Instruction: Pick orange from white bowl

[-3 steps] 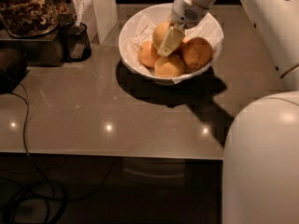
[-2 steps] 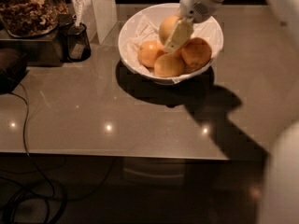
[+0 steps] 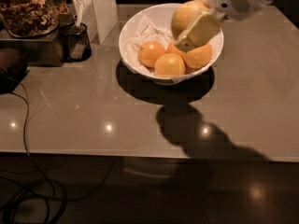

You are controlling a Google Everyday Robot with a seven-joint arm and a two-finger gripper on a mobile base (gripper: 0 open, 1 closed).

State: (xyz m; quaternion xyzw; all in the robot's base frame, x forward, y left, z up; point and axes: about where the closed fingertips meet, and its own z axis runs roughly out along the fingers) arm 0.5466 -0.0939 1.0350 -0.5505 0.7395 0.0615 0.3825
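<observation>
The white bowl (image 3: 135,31), lined with crumpled white paper, stands at the back of the grey counter. Four deeper orange fruits (image 3: 169,64) lie in it. My gripper (image 3: 189,29) reaches in from the upper right and is shut on the paler golden orange (image 3: 184,14), holding it lifted above the bowl's right half. One cream-coloured finger (image 3: 198,31) lies across the front of the orange; the other finger is hidden behind it.
A small dark cup (image 3: 77,42) stands left of the bowl beside a white upright box (image 3: 103,8). A glass jar of nuts (image 3: 28,8) sits on a dark block at far left. Cables hang below the counter's front edge (image 3: 140,153).
My gripper has risen out of the bowl with the pale orange in it. The arm has drawn back toward the upper right. The other fruits stay in the bowl.
</observation>
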